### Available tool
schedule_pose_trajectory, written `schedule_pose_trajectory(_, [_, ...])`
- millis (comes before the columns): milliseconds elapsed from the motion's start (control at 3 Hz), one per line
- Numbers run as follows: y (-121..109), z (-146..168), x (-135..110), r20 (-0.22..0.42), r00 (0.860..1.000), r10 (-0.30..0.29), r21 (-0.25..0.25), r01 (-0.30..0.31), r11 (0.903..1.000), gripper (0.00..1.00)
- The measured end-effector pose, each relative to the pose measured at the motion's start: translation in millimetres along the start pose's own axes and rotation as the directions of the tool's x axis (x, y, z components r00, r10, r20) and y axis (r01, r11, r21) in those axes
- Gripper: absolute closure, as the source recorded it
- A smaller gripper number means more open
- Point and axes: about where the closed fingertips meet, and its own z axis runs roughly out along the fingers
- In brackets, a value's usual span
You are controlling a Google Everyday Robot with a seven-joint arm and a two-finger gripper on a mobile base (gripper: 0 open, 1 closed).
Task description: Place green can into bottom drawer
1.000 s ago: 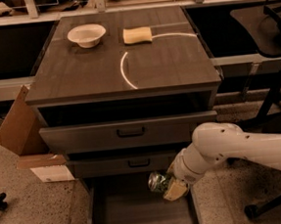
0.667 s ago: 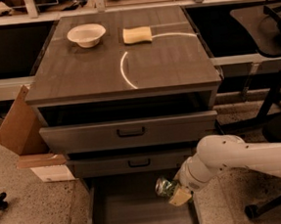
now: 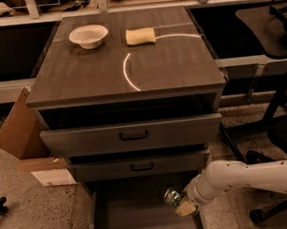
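Holding the green can (image 3: 173,196) in my tool (image 3: 182,204), fingers clenched on it. One pale yellowish finger pad (image 3: 186,209) shows just below and right of the can.

- Tool sits low at the right side of the open bottom drawer (image 3: 135,218), close to its right wall.
- Can is over the drawer's bare floor, right of centre. Can't tell if it touches the floor or hangs just above it. Its tilt is hard to read too; only the glinting green body shows.
- My arm (image 3: 249,175) comes in from the right, white, running roughly level and bending down to the tool.
- Bottom drawer is pulled out toward the near side, wide tray, low sides, nothing else visible in it.
- Middle drawer (image 3: 108,169) is directly above, dark handle, front just ahead of the cabinet face.
- Top drawer (image 3: 85,139) is above that, dark handle, with a dark gap between it and the top surface.

Bench (image 3: 169,64) on top carries:
- white bowl (image 3: 88,36), far left
- yellow sponge (image 3: 140,35), just right of the bowl, not touching
- two thin white curved lines, one running from beside the sponge's right end to the bench's right edge, one at mid-bench

Cardboard box (image 3: 18,125) leans against the cabinet's left side. Dark chair (image 3: 274,30) stands to the right, its legs on the speckled floor (image 3: 52,220).
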Motion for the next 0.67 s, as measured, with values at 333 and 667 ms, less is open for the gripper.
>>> schedule_pose_trajectory(333, [-10,36,11,0.07,0.997,0.04,-0.019,-0.039,0.9991,1.0])
schedule_pose_trajectory(667, [-19,78,13,0.148,0.987,0.058,-0.077,-0.047,0.996,1.0])
